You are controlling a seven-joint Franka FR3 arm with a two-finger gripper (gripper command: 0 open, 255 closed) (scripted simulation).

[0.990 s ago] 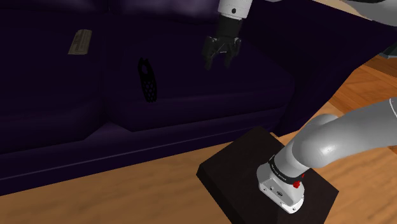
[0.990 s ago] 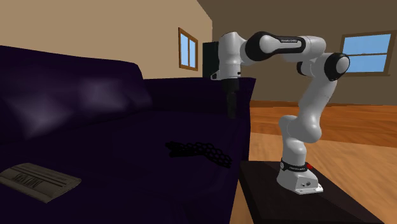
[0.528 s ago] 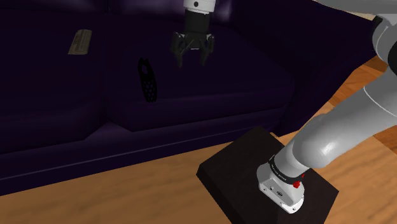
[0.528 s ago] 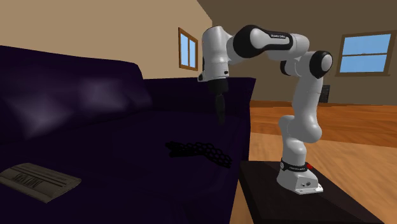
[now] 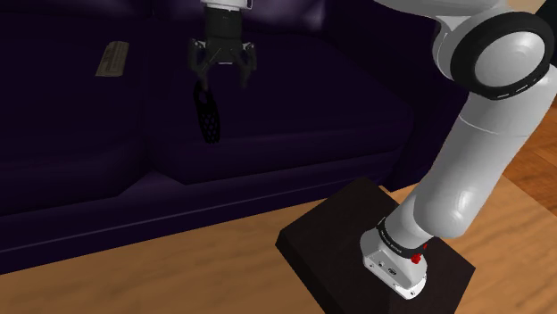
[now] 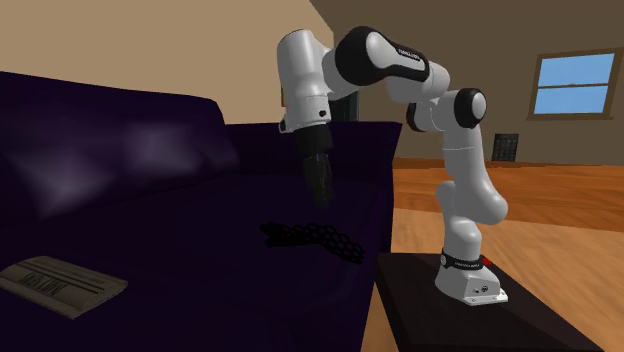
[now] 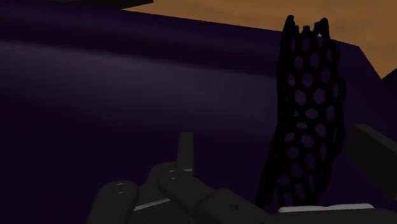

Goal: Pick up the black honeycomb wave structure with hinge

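In the shoulder view the arm [image 5: 478, 152] ran off the picture at 1 o'clock. The gripper [image 5: 222, 83] was cut at its wrist at 12 o'clock, and one finger covered the upper end of the black honeycomb structure [image 5: 209, 118]. At 10 o'clock a flat printed piece [image 5: 112, 59], perhaps folded paper, was too small to read.

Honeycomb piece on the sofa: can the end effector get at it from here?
Probably yes. The end effector hovers open just above the black honeycomb structure, which lies flat on the dark sofa seat with nothing over it. A short descent looks unobstructed.
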